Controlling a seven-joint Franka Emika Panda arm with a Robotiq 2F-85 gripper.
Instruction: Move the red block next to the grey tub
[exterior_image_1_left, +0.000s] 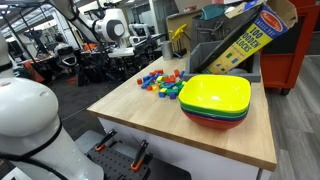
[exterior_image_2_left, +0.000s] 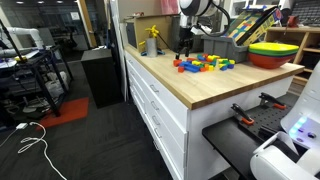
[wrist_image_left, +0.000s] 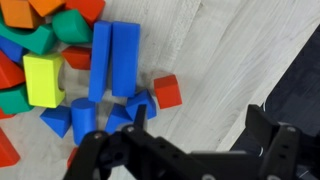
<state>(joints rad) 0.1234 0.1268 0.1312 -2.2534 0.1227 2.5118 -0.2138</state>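
Observation:
In the wrist view a small red block lies on the wooden table at the edge of a pile of blue, green, yellow and orange blocks. My gripper is open and empty above bare wood, and the red block sits just beyond its left finger. In both exterior views the gripper hangs by the edge of the block pile. The grey tub stands behind the pile and holds a yellow cardboard box.
Stacked yellow, green and red bowls sit on the table beside the tub. Long blue blocks and a yellow block lie close to the red one. A dark area fills the wrist view's right side.

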